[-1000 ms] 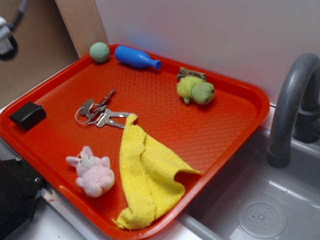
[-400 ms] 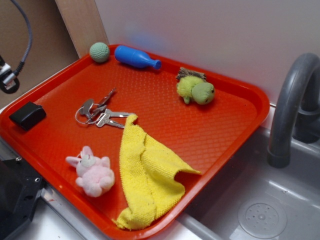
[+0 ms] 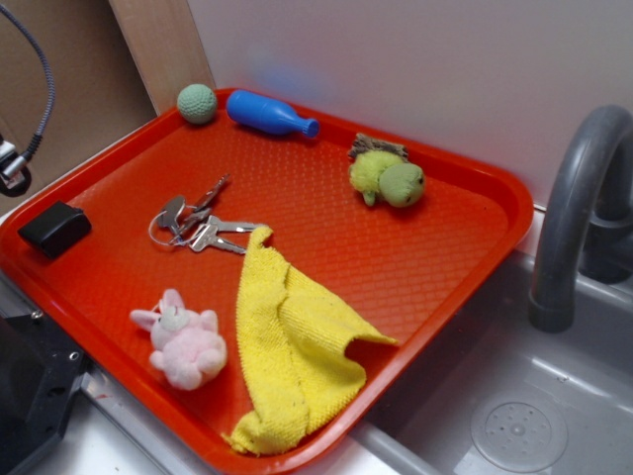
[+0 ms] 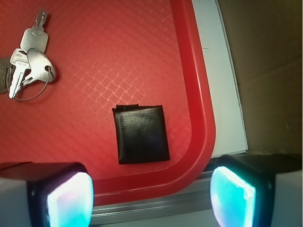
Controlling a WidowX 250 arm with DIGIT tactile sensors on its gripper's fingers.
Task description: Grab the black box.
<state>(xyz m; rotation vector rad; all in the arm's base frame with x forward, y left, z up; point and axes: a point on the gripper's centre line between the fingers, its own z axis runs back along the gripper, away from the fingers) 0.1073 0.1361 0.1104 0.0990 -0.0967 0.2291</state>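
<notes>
At the exterior view's left edge, the claw (image 3: 12,170) has sunk lower toward the black box (image 3: 54,229) in the red tray (image 3: 475,282) corner. From the wrist view, its jaws stand wide above the black box (image 4: 141,134), so descent remains.

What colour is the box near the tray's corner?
Matte black, plain. The box shows best in the wrist view, lying on the red tray.

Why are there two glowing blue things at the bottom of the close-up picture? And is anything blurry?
Wrist view: the glow is the claw's two finger pads, lit cyan and soft with blur because they sit close to the lens; the black box and keys look sharp. Exterior view: evenly lit, slightly soft throughout.
</notes>
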